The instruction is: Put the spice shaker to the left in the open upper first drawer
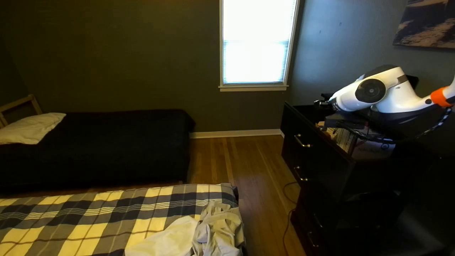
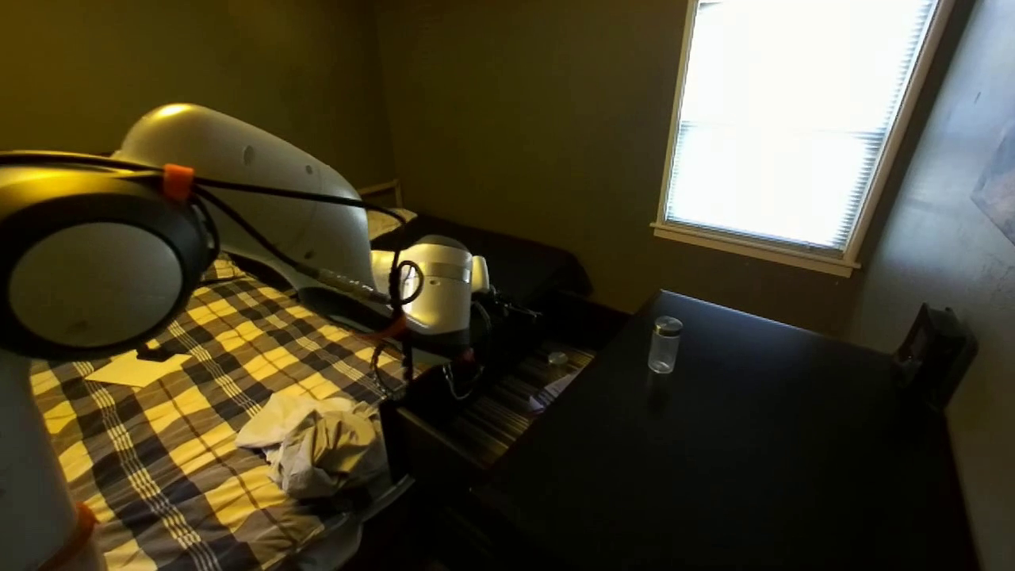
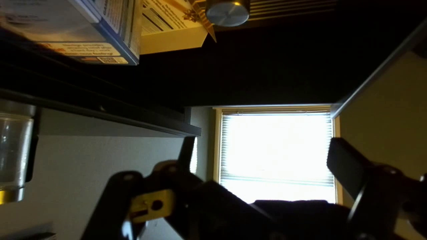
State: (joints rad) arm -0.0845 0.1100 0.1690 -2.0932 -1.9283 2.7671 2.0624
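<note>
The hand [image 3: 262, 143] is spread wide, only the window [image 3: 277, 153] showing between its fingers [image 3: 347, 160], and hangs over the open topmost drawer [image 1: 327, 151] of the black dresser [image 1: 328, 177]. The wrist view, upside down, looks into that drawer: a metal-lidded container [image 3: 228, 14] beside papers [image 3: 170, 40] and a printed packet [image 3: 66, 31]. In an exterior view a clear lidded jar [image 2: 664, 349] stands upright on the dresser's surface [image 2: 753, 444], near the edge beside the drawer; the wrist view catches part of it at the left border. Which of the two is the spice shaker I cannot tell. Metal handles [image 1: 302, 143] show in an exterior view alone; a crumpled pale sheet [image 2: 119, 373] on the plaid bed [image 1: 89, 220] shows in both exterior views.
</note>
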